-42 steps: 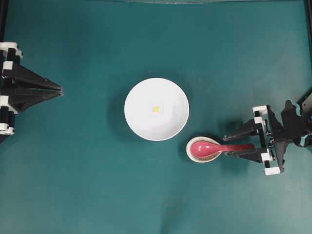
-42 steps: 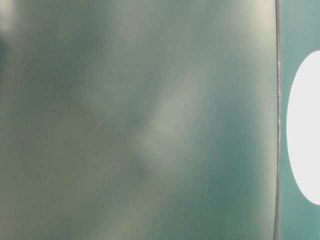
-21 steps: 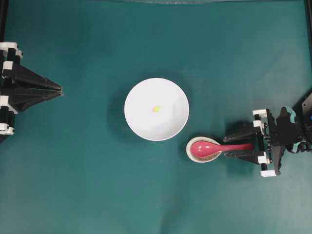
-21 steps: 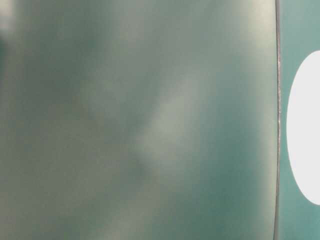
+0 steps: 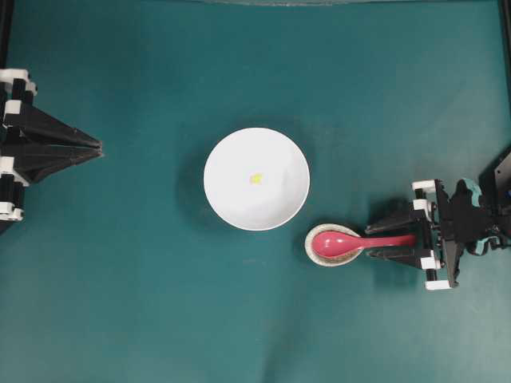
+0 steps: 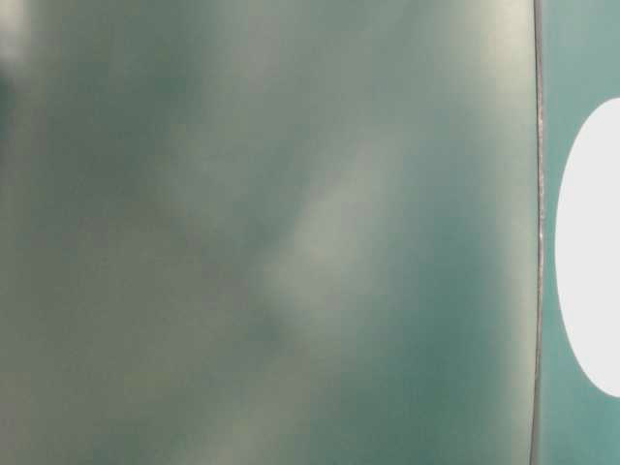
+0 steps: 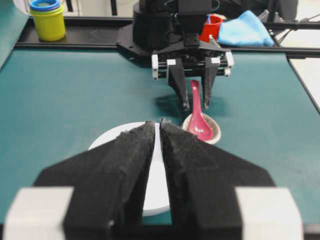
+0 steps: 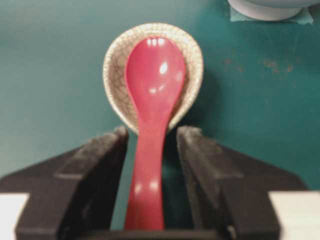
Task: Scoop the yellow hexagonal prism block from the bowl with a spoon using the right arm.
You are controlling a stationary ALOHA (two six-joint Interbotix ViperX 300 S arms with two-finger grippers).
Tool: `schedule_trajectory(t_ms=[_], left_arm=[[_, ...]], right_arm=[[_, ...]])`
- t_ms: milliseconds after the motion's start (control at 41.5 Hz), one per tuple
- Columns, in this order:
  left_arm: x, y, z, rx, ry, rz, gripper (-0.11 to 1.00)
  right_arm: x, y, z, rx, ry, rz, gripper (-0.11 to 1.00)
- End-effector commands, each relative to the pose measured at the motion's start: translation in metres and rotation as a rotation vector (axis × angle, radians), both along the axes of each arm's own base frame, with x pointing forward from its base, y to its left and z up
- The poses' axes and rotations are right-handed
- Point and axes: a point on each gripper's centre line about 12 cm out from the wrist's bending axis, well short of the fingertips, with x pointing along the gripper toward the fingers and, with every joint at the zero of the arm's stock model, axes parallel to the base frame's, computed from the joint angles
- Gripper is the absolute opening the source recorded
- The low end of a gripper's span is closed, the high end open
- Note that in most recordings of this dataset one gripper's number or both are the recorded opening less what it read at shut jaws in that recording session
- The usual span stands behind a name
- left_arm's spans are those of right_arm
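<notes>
Yellow and tiny, the yellow hexagonal prism block (image 5: 255,179) is lying near the middle of the bowl (image 5: 227,199), alone on the white glaze, so a scoop should be able to slide under it from any side. Just beside the bowl, on the side facing the right arm (image 5: 479,219), the spoon (image 5: 351,241) is resting with its scoop cradled in a speckled spoon rest (image 5: 313,254) and its handle sticking out, which is leaving the handle raised and free to pinch. The right tool (image 5: 382,238) is standing wide, one finger on each side of that handle and apparently not yet gripping. Well apart from the bowl on its far side, the left tool (image 5: 97,147) is waiting with its fingers almost together, holding nothing. The teal counter (image 5: 160,319) between bowl and spoon is looking unobstructed; only the rest's rim may be catching the spoon on lift.
</notes>
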Motion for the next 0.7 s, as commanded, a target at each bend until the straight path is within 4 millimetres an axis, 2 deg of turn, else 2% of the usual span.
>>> schedule_trajectory(t_ms=[0, 169, 458, 675], left_arm=[[0.003, 0.000, 0.008, 0.001, -0.017, -0.001, 0.13], [0.003, 0.000, 0.008, 0.001, -0.017, -0.001, 0.13], [0.003, 0.000, 0.008, 0.003, -0.017, -0.001, 0.13], [0.003, 0.000, 0.008, 0.002, -0.017, 0.001, 0.13]], right_arm=[[0.002, 0.002, 0.003, 0.005, -0.018, 0.007, 0.51], [0.001, 0.003, 0.004, 0.001, -0.020, 0.013, 0.49], [0.000, 0.004, 0.004, -0.010, -0.024, 0.022, 0.36], [-0.001, 0.003, 0.014, -0.015, -0.059, 0.027, 0.24]])
